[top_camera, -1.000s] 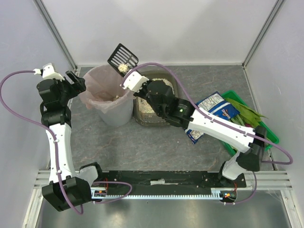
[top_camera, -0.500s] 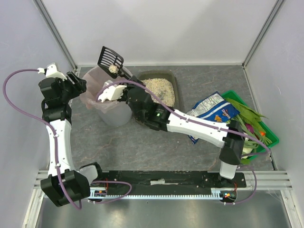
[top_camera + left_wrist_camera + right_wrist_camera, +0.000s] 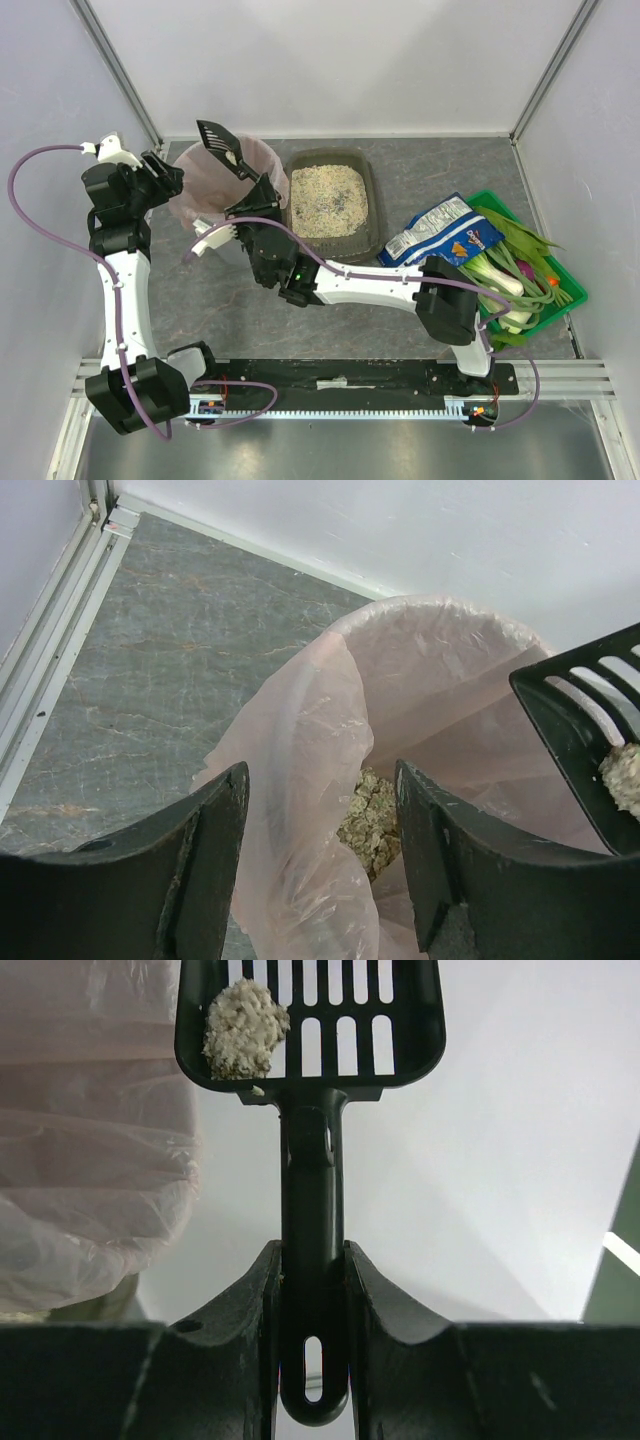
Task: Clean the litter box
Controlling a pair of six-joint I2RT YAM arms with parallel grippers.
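Note:
The litter box (image 3: pixel 374 190), a dark tray of pale granules, lies at the back centre of the table. To its left stands a round bin (image 3: pixel 205 200) with a pink liner. My right gripper (image 3: pixel 257 192) is shut on the handle of a black slotted scoop (image 3: pixel 221 141), held over the bin's far rim. In the right wrist view the scoop (image 3: pixel 310 1020) carries one pale clump (image 3: pixel 245 1015). My left gripper (image 3: pixel 320 880) is open and straddles the liner's near rim (image 3: pixel 300 730), one finger outside and one inside. Several clumps (image 3: pixel 372 815) lie in the bin.
A blue chips bag (image 3: pixel 445 232) lies right of the litter box. Beside it, a green crate (image 3: pixel 572 283) of vegetables stands at the right edge. White walls close the back and both sides. The right arm stretches across the table's middle.
My right arm has swung the scoop and its clump left, from beside the litter box's back corner to over the bin. My left gripper's jaws have narrowed around the liner rim.

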